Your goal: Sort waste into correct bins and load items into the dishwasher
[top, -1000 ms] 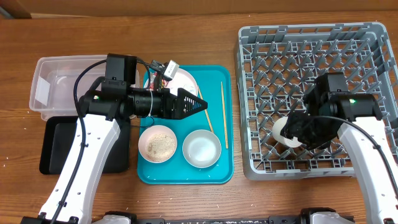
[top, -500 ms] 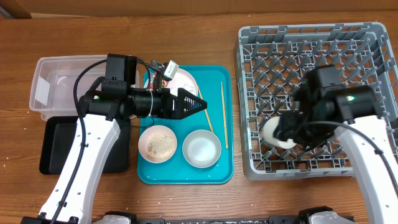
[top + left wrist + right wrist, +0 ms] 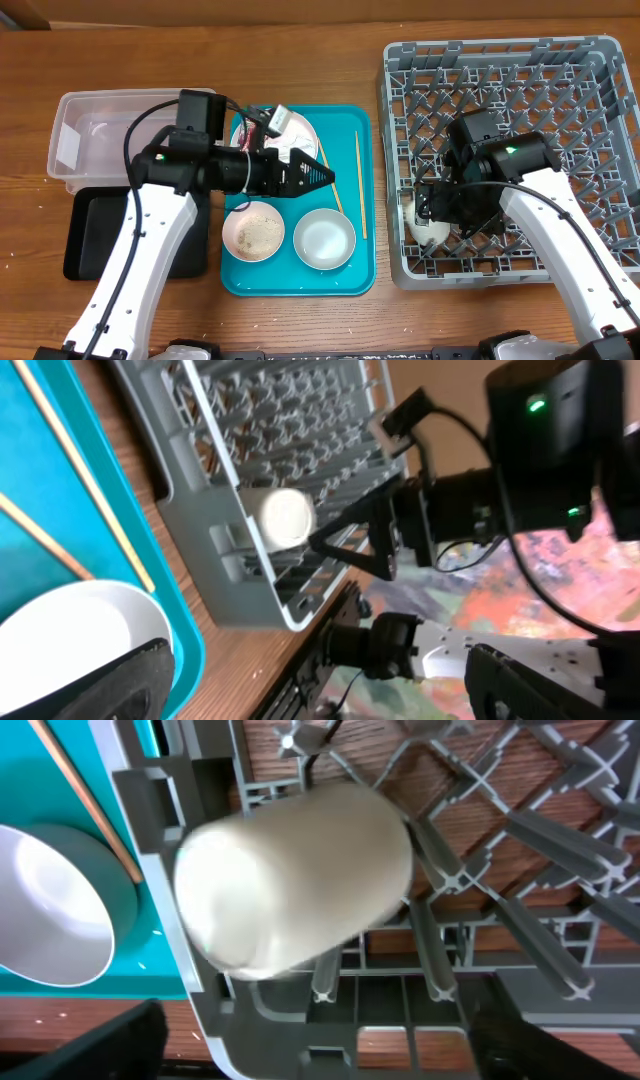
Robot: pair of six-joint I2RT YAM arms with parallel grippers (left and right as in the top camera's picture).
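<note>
Stock at this moment. Loaded, 1 of 6: the cup [image 3: 295,875], white, lies on its side among the pegs of the rack [image 3: 500,48], in the corner nearest the teal tray [image 3: 300,285] and the robot, close against the rack wall. Right pincer [image 3: 438,210]: low over that corner, fingers spread wide to either side of its wrist view, gripping nothing; the cup lies just ahead of it, apart from both fingers. Left pincer [image 3: 322,177]: above the teal tray beside the plate [image 3: 303,130], fingers wide apart in its wrist view, nothing between them. Not yet loaded, 5: the plate, the pink bowl [image 3: 228,228], the grey bowl [image 3: 324,240] and 2 chopsticks [image 3: 358,185], all on the teal tray. Waste: rice [image 3: 255,235] sits in the pink bowl; whatever lies on the plate is mostly hidden under the left arm, so I cannot tell it apart. Bins: the tub [image 3: 100,100] and the black tray [image 3: 90,240] stand side by side at the left end of the counter [image 3: 30,300]; no waste shows in their visible parts. Judgement: the task is at an early stage, with loading begun and most dishes outstanding.
</note>
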